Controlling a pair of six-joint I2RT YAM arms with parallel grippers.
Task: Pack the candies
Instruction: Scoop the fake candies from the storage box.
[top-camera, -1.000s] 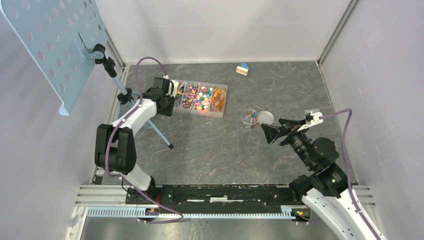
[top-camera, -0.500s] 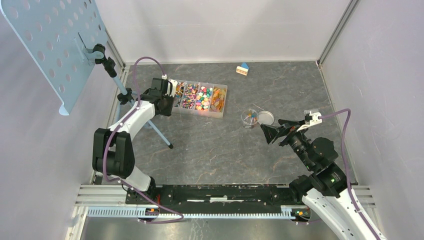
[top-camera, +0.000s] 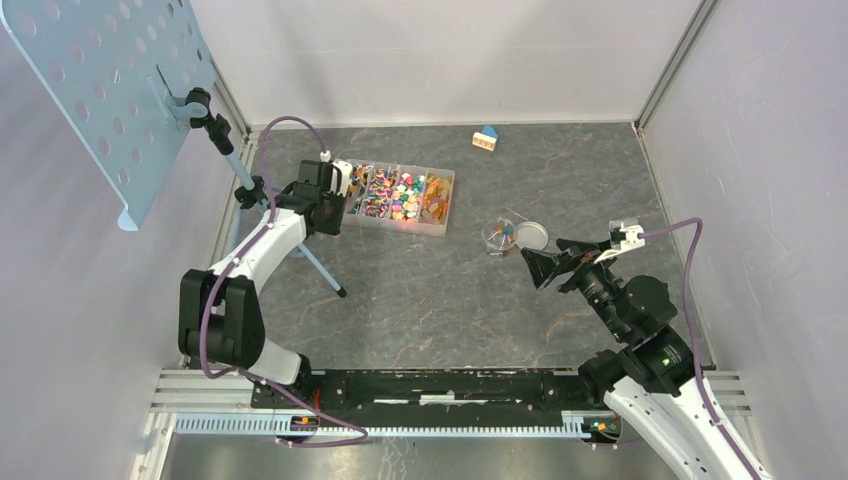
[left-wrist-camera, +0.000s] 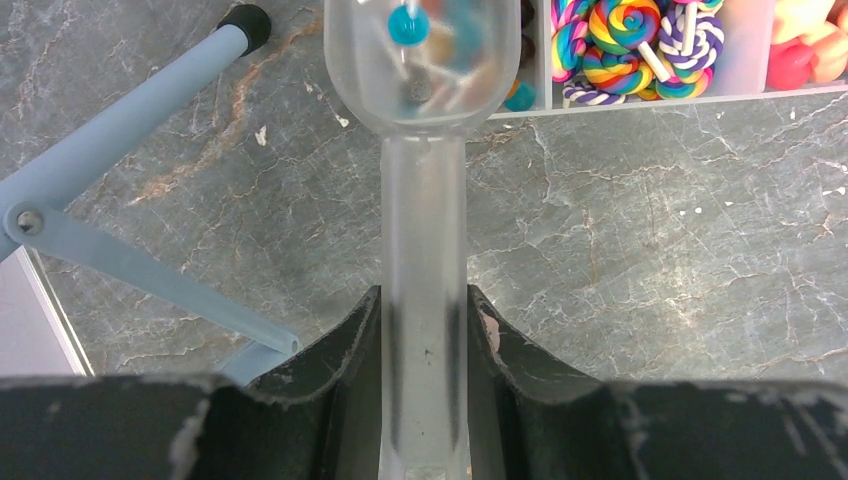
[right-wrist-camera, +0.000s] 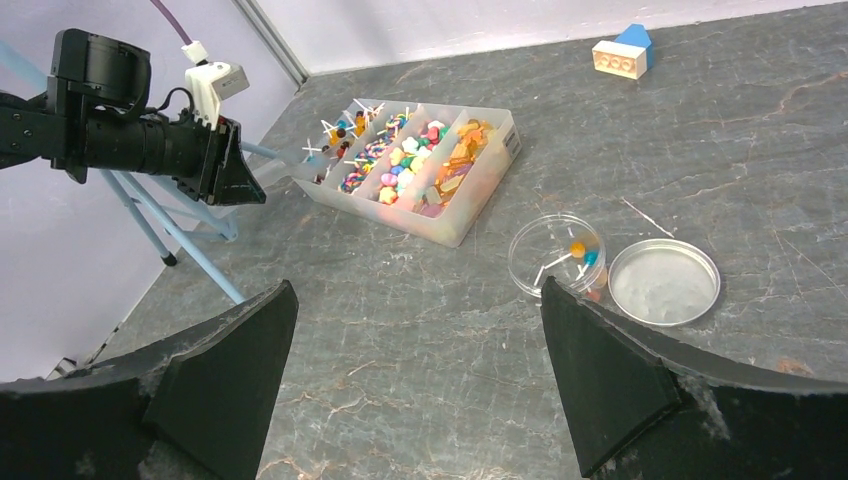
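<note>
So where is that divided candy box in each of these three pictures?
Top external: candy box, left of centre.
Left wrist: the box is at the top right, beyond the scoop.
Right wrist: the box is upper middle.
Shared landmark: the blue stand beside it.

Table (right-wrist-camera: 420, 350): candy tray (right-wrist-camera: 488, 190), dish (right-wrist-camera: 512, 258), lid (right-wrist-camera: 663, 281), house (right-wrist-camera: 621, 55)

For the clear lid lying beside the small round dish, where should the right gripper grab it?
The lid lies flat, so probably pinch its thin rim from above, on the side away from the dish, with the open right gripper.
</note>
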